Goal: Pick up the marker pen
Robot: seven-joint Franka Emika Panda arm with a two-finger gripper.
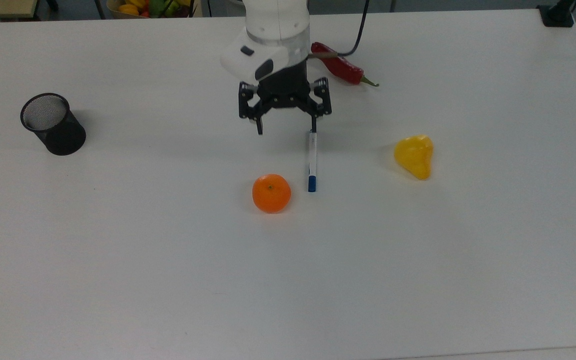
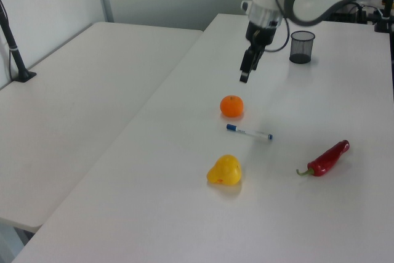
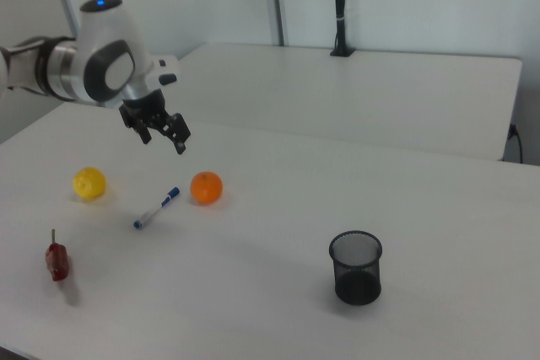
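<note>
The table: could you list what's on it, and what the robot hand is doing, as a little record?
pen: lies flat, beside the orange
orange: to the top view's left of the pen, apart from it
yellow fruit: to the top view's right of the pen
chilli: near the arm
mesh cup: upright, far at the top view's left
gripper: raised above the table, fingers open, holding nothing
</note>
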